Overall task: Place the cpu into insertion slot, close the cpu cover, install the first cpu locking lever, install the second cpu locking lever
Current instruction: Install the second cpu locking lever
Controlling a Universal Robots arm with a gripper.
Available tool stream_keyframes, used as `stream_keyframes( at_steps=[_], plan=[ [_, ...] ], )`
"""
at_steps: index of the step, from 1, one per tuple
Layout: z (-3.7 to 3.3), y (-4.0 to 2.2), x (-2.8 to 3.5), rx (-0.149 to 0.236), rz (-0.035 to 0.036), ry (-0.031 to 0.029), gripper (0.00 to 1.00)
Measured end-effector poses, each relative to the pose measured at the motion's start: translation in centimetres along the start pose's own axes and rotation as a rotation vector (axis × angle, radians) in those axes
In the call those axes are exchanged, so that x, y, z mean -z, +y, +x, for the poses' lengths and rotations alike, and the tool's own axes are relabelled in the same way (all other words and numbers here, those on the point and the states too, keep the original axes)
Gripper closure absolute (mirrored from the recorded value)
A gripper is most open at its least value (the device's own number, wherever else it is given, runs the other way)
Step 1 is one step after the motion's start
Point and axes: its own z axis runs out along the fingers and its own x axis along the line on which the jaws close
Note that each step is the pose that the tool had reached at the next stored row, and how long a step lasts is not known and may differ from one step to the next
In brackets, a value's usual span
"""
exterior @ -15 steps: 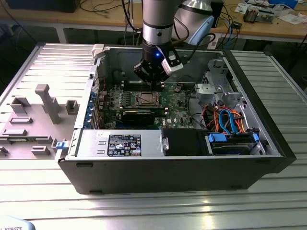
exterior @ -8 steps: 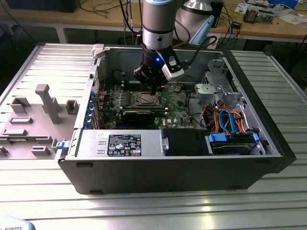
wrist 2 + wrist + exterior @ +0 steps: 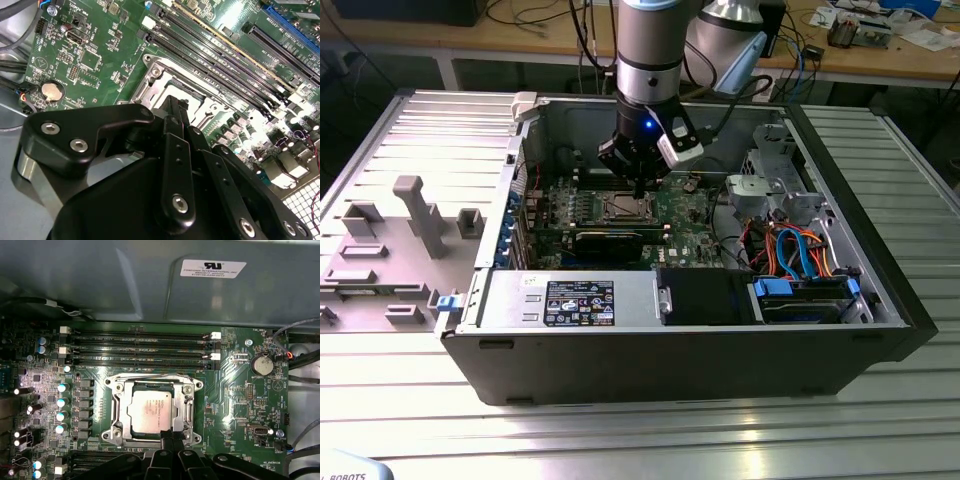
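Long black memory slots [image 3: 142,347] are crowding the silver square socket frame [image 3: 152,410] at twelve o'clock; capacitors [image 3: 62,407] at nine.

Exterior view high, wrist views near insertion slot [image 3: 152,410]

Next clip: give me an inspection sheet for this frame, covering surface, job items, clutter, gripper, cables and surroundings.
Surface: ribbed metal table carrying an open computer case.
Job's things: cpu lies flat inside the insertion slot; cpu cover is down, framing the chip. State of the locking levers cannot be told.
Clutter: grey fixture blocks on the exterior view's left of the case.
Gripper: gripper hangs just above the socket, its fingertips at the socket's edge; jaws look closed together, holding nothing.
Cables: orange and blue cables by the drive bay; black wires along the board edge.
Surroundings: wooden bench behind, with loose wires and papers.
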Motion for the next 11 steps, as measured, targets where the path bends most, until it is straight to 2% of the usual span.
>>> stream_keyframes(
  at_steps=[7, 8, 10, 11],
  plan=[
    [0.00, 0.00, 0.00, 0.000, 0.0000, 0.0000, 0.89],
    [0.01, 0.00, 0.00, 0.000, -0.0001, 0.0023, 0.89],
    [0.01, -0.01, 0.00, -0.001, -0.0009, 0.0221, 0.89],
    [0.01, -0.05, 0.00, -0.001, -0.0011, 0.0356, 0.89]
  ],
)
